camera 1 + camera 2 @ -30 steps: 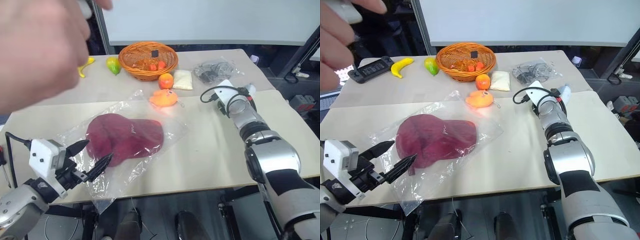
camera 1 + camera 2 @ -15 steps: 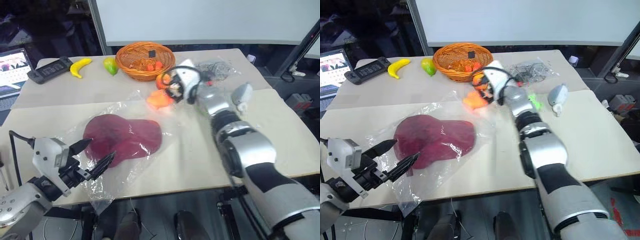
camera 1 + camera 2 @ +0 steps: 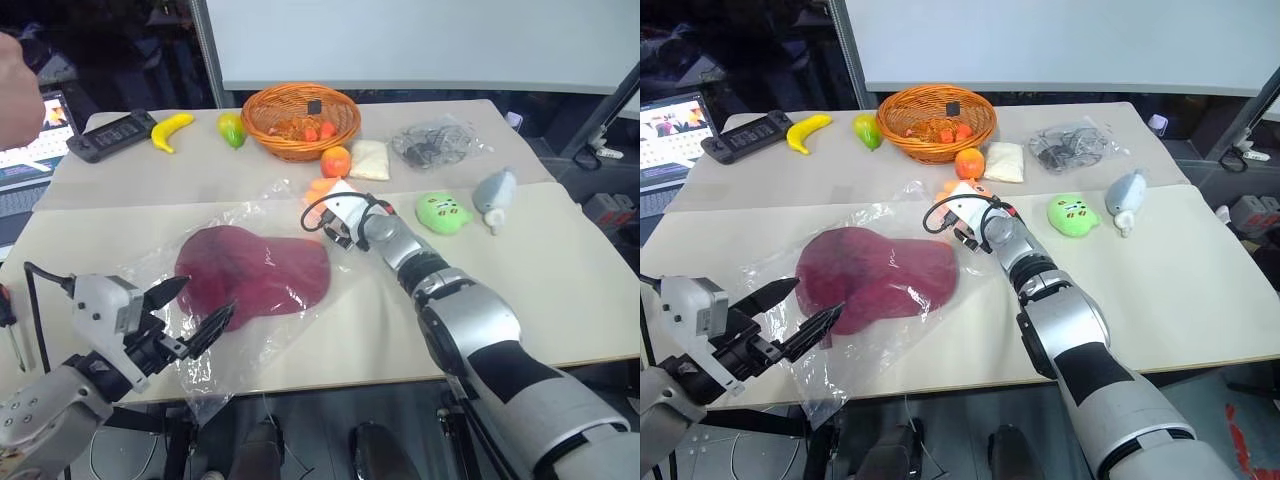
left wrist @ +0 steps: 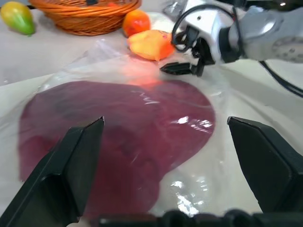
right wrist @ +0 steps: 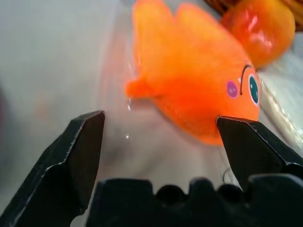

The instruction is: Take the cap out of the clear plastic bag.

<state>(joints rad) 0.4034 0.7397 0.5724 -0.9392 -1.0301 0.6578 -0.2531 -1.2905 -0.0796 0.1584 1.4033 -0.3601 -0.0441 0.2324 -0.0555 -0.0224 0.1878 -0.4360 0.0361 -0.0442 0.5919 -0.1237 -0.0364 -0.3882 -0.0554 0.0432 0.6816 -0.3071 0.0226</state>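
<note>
From the head cam, my left hand [image 3: 190, 308] is spread wide and empty at the near edge of the clear plastic bag [image 3: 262, 330], with the cap [image 3: 250, 272] inside it just past the fingertips. Left wrist cam: the cap sits flat on the counter [image 4: 28, 59] between the two fingers, right hand [image 4: 182, 68] at its far side. Right wrist cam: wide open too, holding nothing, orange plush fish [image 5: 199, 90] right ahead.

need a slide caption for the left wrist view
Open left gripper faces the maroon cap inside the clear plastic bag, open right gripper near the bag's far edge.
</note>
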